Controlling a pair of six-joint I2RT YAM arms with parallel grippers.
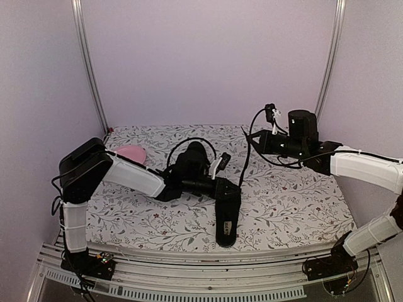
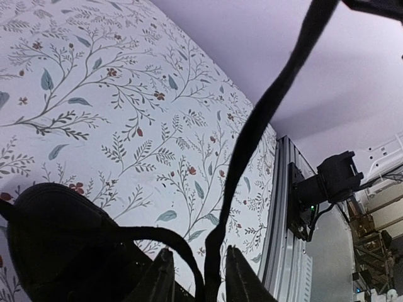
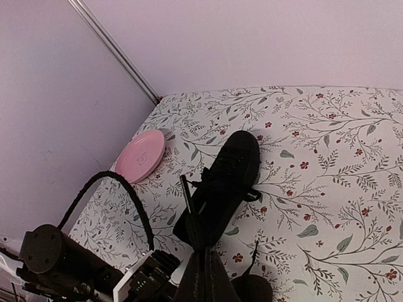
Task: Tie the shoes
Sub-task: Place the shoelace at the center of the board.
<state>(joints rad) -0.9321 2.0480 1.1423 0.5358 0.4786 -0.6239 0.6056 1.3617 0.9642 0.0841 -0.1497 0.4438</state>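
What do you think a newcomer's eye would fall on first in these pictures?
The black lace stands out first, stretched from the black shoe at the near middle of the floral cloth up to the raised right gripper, which is shut on it. The left gripper sits low by the shoe with a lace running between its parted fingers, and a pink plate lies at the far left.

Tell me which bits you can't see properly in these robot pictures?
The pink plate: top view, the left arm covers part of it.
The shoe by the left claw: left wrist view, cut off by the bottom edge.
The lace: left wrist view, its upper end runs off the top edge.
The shoe near the plate: right wrist view, black laces on black, too small to tell whether they are knotted.
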